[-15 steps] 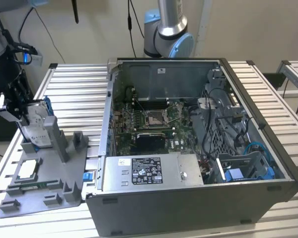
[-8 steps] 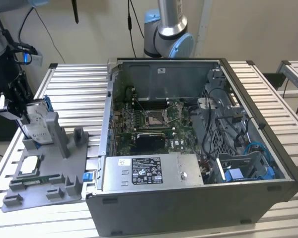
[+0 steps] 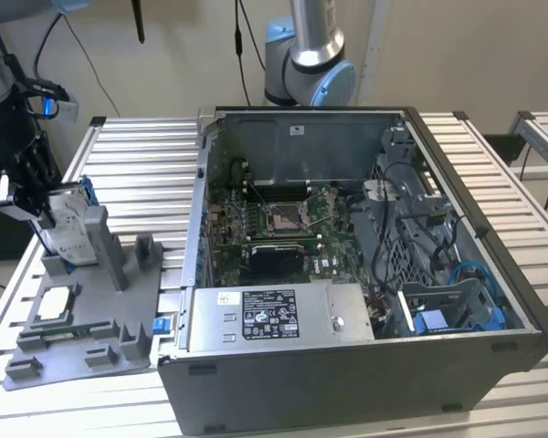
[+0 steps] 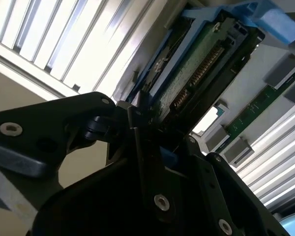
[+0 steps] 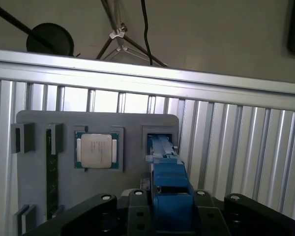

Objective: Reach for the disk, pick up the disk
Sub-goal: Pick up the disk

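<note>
In the exterior view, the claw (image 3: 26, 203) hangs at the exterior view's left, over a grey fixture tray (image 3: 82, 339) on the slatted metal bench (image 3: 137, 164). The disk (image 3: 68, 230) stands on edge and tilted in an upright holder of that tray, its white label facing out and its blue frame at the claw's end. The claw's fingers meet the disk at that end. A square processor chip (image 3: 55, 304) lies flat in the tray nearer the camera. An open computer case (image 3: 347, 274) sits beside the tray, to the exterior view's right.

In the second wrist view, the disk (image 4: 196, 69) shows its green circuit side with the blue frame along its edge. 1 black finger (image 4: 135, 120) of the claw lies against that frame.

In the first wrist view, the blue frame of the disk (image 5: 169, 179) sits between 2 black fingers (image 5: 138, 206), which press on both its sides: the claw (image 5: 171, 199) is clenched on the disk. The disk's far end is in its tray slot, beside the chip (image 5: 97, 150).
</note>
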Controlling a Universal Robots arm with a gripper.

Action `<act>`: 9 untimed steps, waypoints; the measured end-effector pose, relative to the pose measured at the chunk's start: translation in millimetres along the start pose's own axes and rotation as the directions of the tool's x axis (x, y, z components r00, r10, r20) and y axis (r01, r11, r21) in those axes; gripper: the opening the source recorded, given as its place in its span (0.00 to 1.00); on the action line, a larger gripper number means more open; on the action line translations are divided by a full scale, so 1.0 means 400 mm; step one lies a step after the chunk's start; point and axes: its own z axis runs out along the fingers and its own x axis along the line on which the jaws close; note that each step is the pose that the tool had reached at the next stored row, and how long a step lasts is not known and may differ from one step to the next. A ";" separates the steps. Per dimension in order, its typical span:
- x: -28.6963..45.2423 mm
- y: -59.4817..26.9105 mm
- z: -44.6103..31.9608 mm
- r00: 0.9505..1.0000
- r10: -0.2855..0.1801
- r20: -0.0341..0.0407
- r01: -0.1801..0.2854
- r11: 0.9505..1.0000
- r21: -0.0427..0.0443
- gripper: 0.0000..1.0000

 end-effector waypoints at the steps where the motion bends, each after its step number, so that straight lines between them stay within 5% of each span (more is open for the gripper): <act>1: 0.000 0.000 0.000 1.000 0.000 -0.010 0.000 1.000 -0.001 0.00; 4: 0.000 0.000 0.000 1.000 0.000 -0.009 0.000 1.000 -0.001 0.00; 7: 0.000 0.000 0.000 1.000 0.000 -0.019 0.000 1.000 -0.002 0.00; 9: 0.000 0.000 -0.001 1.000 0.000 -0.016 0.000 1.000 -0.002 0.00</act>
